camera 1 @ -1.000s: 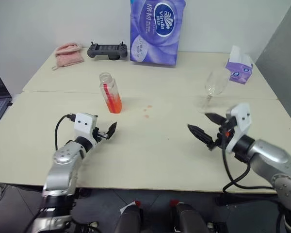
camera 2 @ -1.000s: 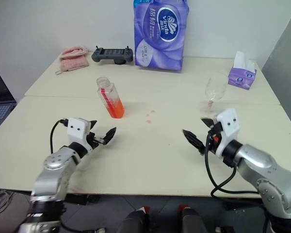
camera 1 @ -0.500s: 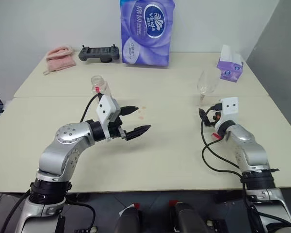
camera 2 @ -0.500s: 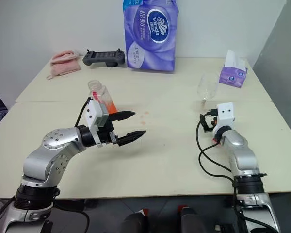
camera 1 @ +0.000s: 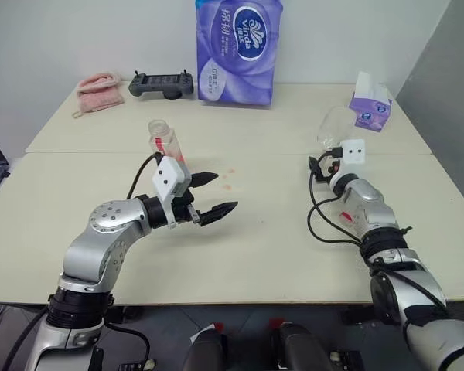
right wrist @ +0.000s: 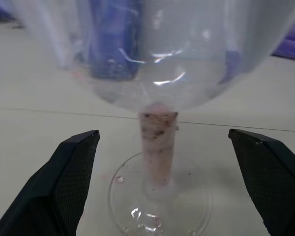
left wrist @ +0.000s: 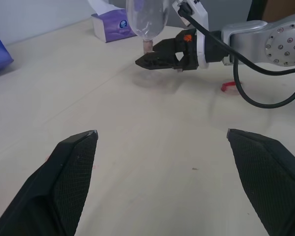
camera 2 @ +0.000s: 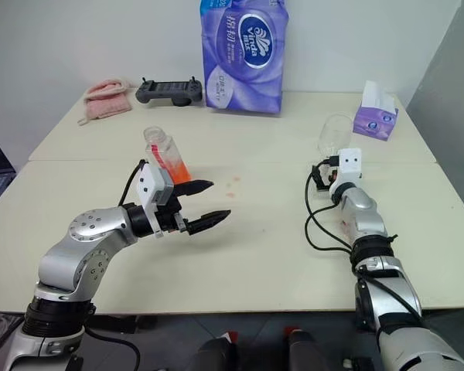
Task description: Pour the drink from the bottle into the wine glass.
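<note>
**Glass stem dead ahead of right end effector**

On the pale tabletop (camera 1: 240, 255), I have the right end effector (left wrist: 155, 60) wide open and empty, the glass (right wrist: 157, 88) upright with its stem straight ahead between the fingers. The left end effector (camera 1: 209, 193) is open, empty, just beside the bottle (camera 1: 164, 141).

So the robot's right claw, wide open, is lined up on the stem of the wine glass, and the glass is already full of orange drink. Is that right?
Not quite. The right gripper is open and lined up on the stem of the wine glass, but the right wrist view shows its bowl clear and empty. The orange drink sits in the bottle.
</note>
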### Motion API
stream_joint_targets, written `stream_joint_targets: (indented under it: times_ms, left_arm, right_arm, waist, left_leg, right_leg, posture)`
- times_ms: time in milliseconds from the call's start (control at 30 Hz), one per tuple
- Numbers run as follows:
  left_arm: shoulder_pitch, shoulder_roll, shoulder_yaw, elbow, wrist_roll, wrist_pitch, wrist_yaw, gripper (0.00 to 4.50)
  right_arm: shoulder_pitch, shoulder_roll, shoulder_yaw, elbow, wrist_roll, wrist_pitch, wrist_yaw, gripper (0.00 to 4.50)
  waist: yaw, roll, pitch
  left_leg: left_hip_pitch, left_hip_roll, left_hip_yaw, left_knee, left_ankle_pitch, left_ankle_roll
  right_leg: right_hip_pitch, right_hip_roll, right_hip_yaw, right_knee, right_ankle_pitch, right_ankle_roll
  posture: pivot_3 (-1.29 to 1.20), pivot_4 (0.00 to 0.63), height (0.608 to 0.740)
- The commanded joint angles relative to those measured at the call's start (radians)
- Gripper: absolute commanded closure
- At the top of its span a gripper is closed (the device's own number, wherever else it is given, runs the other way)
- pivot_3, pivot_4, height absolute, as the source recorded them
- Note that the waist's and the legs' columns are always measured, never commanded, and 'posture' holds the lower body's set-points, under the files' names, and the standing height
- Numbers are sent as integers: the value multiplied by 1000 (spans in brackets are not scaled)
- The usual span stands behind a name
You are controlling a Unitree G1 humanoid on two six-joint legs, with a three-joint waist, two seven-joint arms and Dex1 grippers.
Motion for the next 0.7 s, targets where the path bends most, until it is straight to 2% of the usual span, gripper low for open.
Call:
stream_joint_targets:
  times_ms: [33,100,200,467,500,600,700]
  left_arm:
    - [-25,7,20,-13,6,-25,1,16]
    - [-34,7,20,-6,8,-26,2,0]
    - [-41,9,19,0,11,-27,1,0]
    - [-35,15,23,-8,11,-23,0,0]
    - [-31,16,26,-12,9,-20,2,0]
    - [-9,22,44,-29,3,-11,15,0]
    - [111,26,111,-88,-4,-4,58,0]
  right_arm:
    - [-66,8,-42,72,2,-76,2,0]
    - [-83,13,-55,106,3,-102,5,387]
    - [-98,15,-62,138,-6,-125,3,1267]
    - [-104,25,-65,143,-9,-145,27,4171]
    - [-106,26,-54,137,-20,-147,33,4313]
    - [-107,35,-15,108,-57,-160,59,4310]
    - [-121,79,33,44,-85,-160,104,4310]
  waist:
    - [0,0,0]
    - [-1,0,0]
    - [-1,0,0]
    - [0,0,0]
    - [0,0,0]
    - [-1,1,0]
    - [-18,1,1]
  left_leg:
    - [0,0,0,0,0,0]
    - [0,0,0,0,0,0]
    - [0,0,0,0,0,0]
    - [0,0,0,0,0,0]
    - [0,0,0,0,0,0]
    - [0,0,0,0,0,0]
    - [0,1,1,-1,0,0]
  right_leg:
    - [0,0,0,0,0,0]
    - [0,0,0,0,0,0]
    - [0,0,0,0,0,0]
    - [0,0,0,0,0,0]
    - [0,0,0,0,0,0]
    - [0,0,0,0,0,0]
    - [-1,-2,2,0,0,0]
  posture:
    - [0,150,740]
    - [0,150,740]
    - [0,150,740]
    - [0,150,740]
    - [0,150,740]
    - [0,150,740]
    - [0,150,740]
